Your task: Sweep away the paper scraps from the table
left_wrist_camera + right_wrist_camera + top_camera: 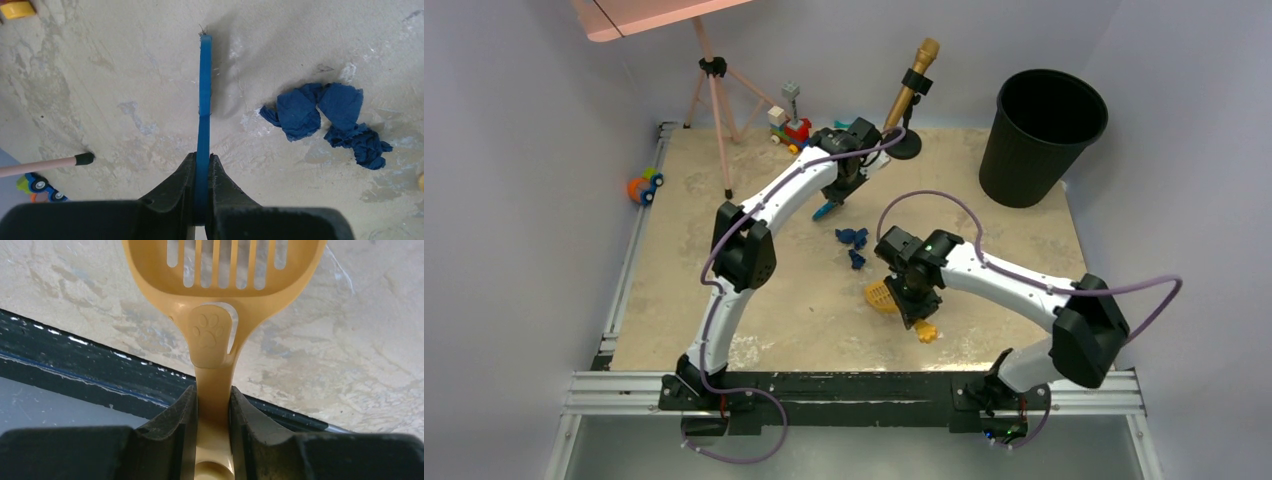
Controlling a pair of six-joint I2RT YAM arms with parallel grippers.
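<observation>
Two navy blue paper scraps (852,238) (300,112) lie crumpled mid-table (724,330), with one clump (362,142) slightly further off. My left gripper (834,192) (202,157) is shut on a thin blue tool (204,100), seen edge-on. It hovers just behind and to the left of the scraps, and its tip (826,211) points down at the table. My right gripper (914,300) (212,390) is shut on the handle of a yellow slotted scoop (220,270). The scoop head (881,296) sits just in front of the scraps.
A black bin (1044,135) stands at the back right. A gold microphone on a stand (911,95), a toy block train (789,125) and a pink tripod (714,100) are at the back. A toy car (645,185) is at the left edge. The black front rail (75,365) runs close under the scoop.
</observation>
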